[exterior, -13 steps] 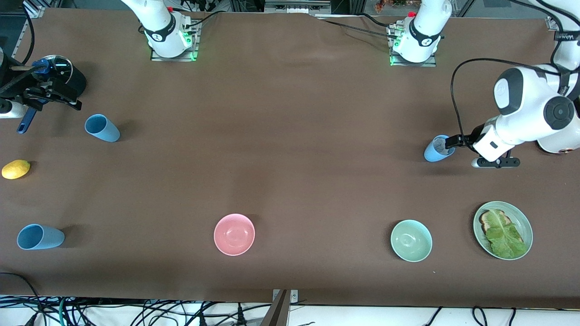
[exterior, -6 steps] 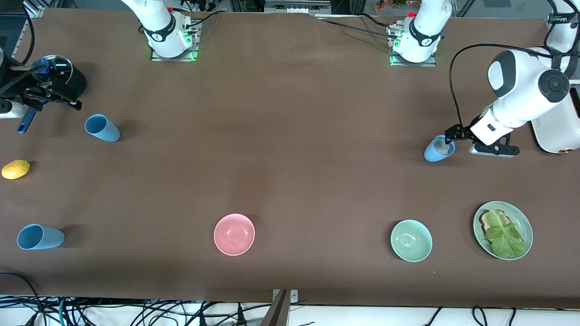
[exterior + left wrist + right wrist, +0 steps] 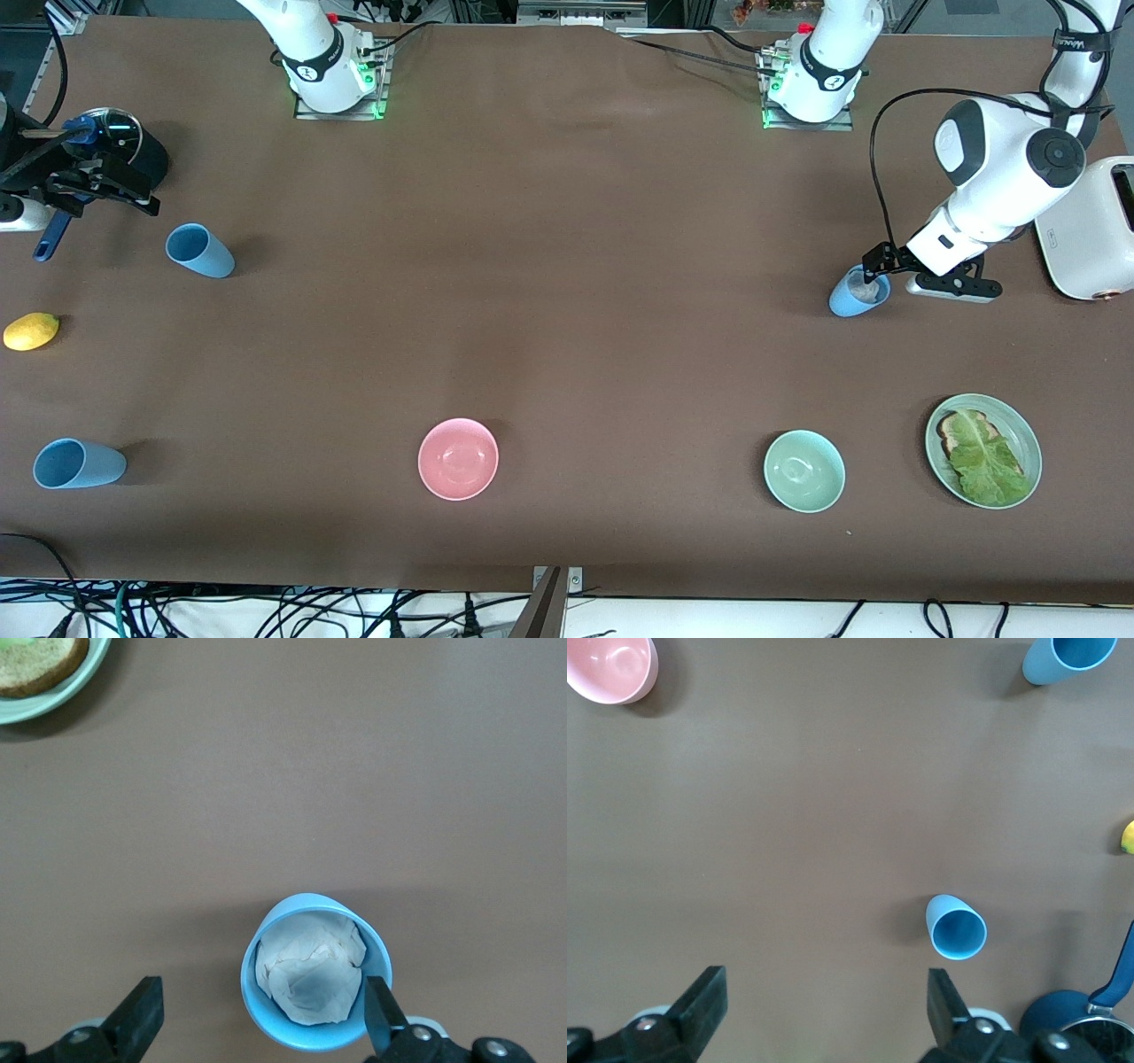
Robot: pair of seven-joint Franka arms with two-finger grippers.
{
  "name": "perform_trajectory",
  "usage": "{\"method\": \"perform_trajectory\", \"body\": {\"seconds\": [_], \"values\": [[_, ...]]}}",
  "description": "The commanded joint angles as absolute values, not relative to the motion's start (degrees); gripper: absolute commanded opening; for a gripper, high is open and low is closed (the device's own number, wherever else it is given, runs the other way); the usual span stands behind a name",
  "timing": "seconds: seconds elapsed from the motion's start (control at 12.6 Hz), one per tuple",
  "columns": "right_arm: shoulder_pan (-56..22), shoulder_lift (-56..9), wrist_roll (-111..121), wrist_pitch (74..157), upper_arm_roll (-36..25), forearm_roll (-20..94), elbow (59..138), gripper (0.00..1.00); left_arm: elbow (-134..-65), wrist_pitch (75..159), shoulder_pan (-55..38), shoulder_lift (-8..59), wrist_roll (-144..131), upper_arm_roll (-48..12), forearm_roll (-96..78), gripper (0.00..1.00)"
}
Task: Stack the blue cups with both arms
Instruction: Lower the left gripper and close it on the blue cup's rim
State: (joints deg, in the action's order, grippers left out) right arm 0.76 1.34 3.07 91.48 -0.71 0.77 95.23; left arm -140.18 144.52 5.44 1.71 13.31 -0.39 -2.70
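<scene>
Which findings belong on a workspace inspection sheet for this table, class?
Surface: brown table, bare in the middle.
Job's things: three blue cups, unstacked; the last holds crumpled paper.
Clutter: pink bowl, green bowl, plate with toast and lettuce, lemon, saucepan, toaster.
Grippers: left pincer open over the paper-filled cup; right pincer open, waiting above the saucepan.
Cables: bundle under the table's near edge.
Surroundings: two more white robot arms at the table's far edge.
</scene>
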Motion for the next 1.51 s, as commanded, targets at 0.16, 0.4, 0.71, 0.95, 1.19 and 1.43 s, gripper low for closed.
{"method": "perform_trajectory", "body": {"seconds": [0.16, 0.4, 0.71, 0.95, 1.19, 1.43], "values": [[1.32, 1.23, 4.04, 90.44, -0.44, 0.79, 94.31, 1.00, -144.75, 151.60, 8.09, 1.32, 18.63, -0.44, -1.41, 1.00], [1.32, 1.23, 4.13, 90.44, -0.44, 0.79, 94.31, 1.00, -145.37, 152.83, 8.44, 1.67, 18.63, -0.44, -1.41, 1.00], [1.32, 1.23, 4.04, 90.44, -0.44, 0.79, 94.31, 1.00, -145.37, 157.12, 8.26, 4.64, 18.63, -0.44, -1.49, 1.00], [1.32, 1.23, 4.04, 90.44, -0.44, 0.79, 94.31, 1.00, -145.11, 159.78, 8.00, 6.94, 18.63, -0.44, -1.49, 1.00], [1.32, 1.23, 4.13, 90.44, -0.44, 0.79, 94.31, 1.00, -144.58, 161.09, 7.74, 8.70, 18.55, -0.44, -1.58, 0.95], [1.32, 1.32, 4.04, 90.44, -0.35, 0.70, 94.31, 1.00, -144.58, 161.02, 7.56, 8.26, 17.84, -0.44, -1.58, 0.00]]}}
